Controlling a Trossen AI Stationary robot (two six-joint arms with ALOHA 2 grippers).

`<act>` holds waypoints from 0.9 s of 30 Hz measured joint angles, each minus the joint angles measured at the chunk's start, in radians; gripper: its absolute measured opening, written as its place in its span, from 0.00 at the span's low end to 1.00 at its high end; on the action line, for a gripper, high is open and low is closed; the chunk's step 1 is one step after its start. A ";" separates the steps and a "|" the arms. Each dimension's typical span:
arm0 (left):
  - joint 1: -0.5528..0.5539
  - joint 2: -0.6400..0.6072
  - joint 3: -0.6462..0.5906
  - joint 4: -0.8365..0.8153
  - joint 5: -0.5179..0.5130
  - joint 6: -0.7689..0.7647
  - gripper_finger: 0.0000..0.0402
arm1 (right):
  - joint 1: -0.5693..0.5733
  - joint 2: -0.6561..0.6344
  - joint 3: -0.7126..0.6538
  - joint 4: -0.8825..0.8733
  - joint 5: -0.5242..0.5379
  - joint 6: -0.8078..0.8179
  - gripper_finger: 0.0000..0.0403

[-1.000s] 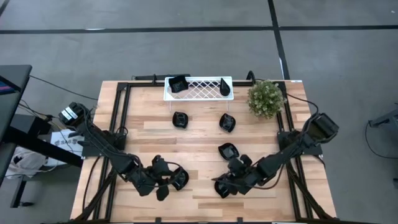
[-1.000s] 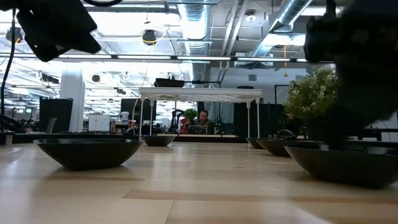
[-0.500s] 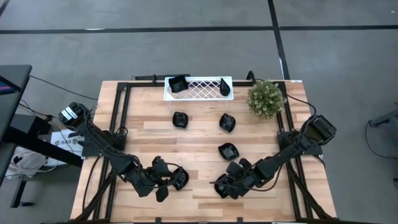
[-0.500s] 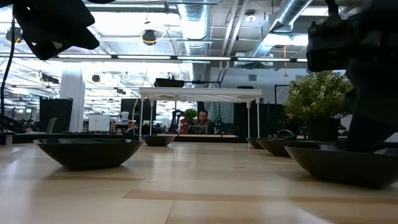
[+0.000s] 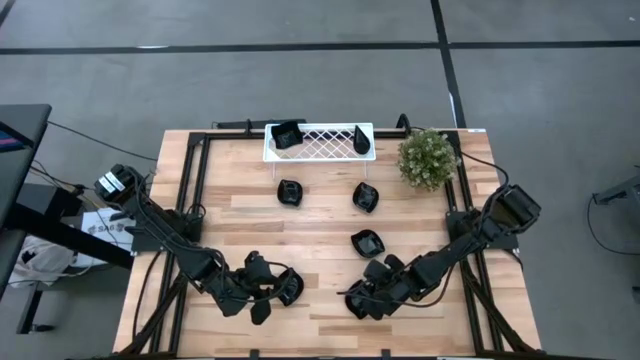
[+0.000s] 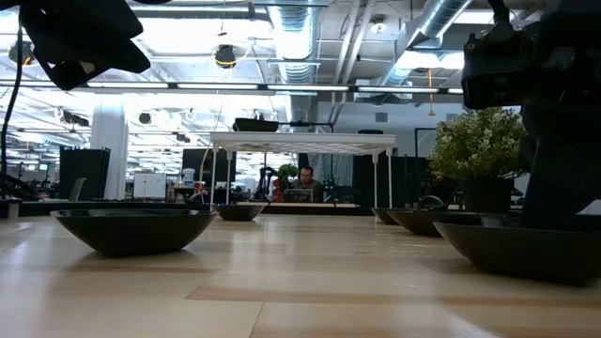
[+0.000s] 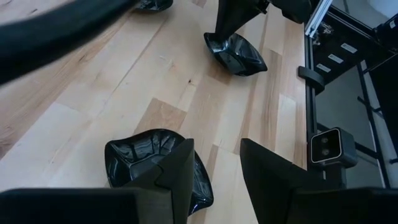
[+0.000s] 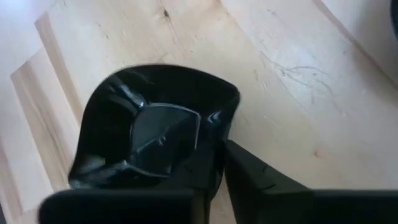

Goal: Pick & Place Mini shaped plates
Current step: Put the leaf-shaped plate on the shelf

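Observation:
Several glossy black mini plates lie on the wooden table (image 5: 320, 215). My left gripper (image 7: 214, 180) is open at the front left. One finger stands over a leaf-shaped plate (image 7: 146, 158) and the other outside its rim; whether they touch it, I cannot tell. That plate also shows in the high view (image 5: 289, 290). My right gripper (image 5: 360, 298) is at the front middle, shut on another plate (image 8: 143, 124), which rests bottom-down on the table (image 6: 516, 249). Two more plates (image 5: 286, 134) (image 5: 361, 140) lie in the white lattice tray (image 5: 320, 145). My right gripper holds the plate by its rim (image 8: 219, 146), one finger inside the bowl (image 8: 165, 134) and one outside (image 8: 255, 177). The fingers come from above, slanting down from the table's right. The plate sits on the table, not lifted.
Three loose plates lie mid-table (image 5: 289, 192) (image 5: 366, 196) (image 5: 367, 241). A potted plant (image 5: 427, 157) stands at the far right beside the tray. A black frame rail (image 5: 195, 190) runs along the table's sides. Bare wood lies between my two grippers.
My right gripper has gone a little toward the table's near-left and come down onto the front plate, then kept still. The plate has stayed on the table.

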 joint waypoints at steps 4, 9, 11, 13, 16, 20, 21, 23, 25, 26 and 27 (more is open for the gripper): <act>0.000 0.000 0.000 0.000 0.000 0.000 0.33 | 0.001 0.000 0.000 0.005 0.000 0.003 0.01; 0.000 0.000 0.000 0.001 0.000 0.000 0.33 | 0.001 0.000 0.000 0.018 -0.004 0.003 0.02; 0.000 0.000 0.000 0.001 0.000 0.000 0.33 | 0.001 0.000 0.000 0.037 -0.007 0.003 0.01; 0.000 0.000 0.000 0.002 0.000 0.000 0.33 | 0.000 0.000 0.000 0.063 -0.011 0.003 0.01; 0.000 0.000 0.000 0.002 0.000 0.000 0.33 | -0.006 0.001 0.016 0.071 -0.012 -0.005 0.01; 0.000 0.000 0.000 0.002 0.000 0.000 0.33 | -0.027 0.001 0.071 0.063 -0.011 -0.062 0.00; 0.000 0.000 0.000 0.002 0.000 0.000 0.33 | -0.035 0.001 0.089 0.051 -0.011 -0.079 0.00; -0.002 0.000 0.000 0.002 0.000 0.000 0.33 | -0.054 0.001 0.129 0.015 -0.011 -0.114 0.00; -0.007 0.000 0.000 0.002 0.000 0.000 0.33 | -0.076 0.001 0.173 -0.025 -0.010 -0.152 0.00; -0.009 0.000 0.000 0.002 0.000 0.000 0.33 | -0.089 0.001 0.198 -0.049 -0.010 -0.168 0.00; -0.014 0.000 0.000 0.002 0.000 0.000 0.33 | -0.101 0.001 0.224 -0.079 -0.010 -0.186 0.00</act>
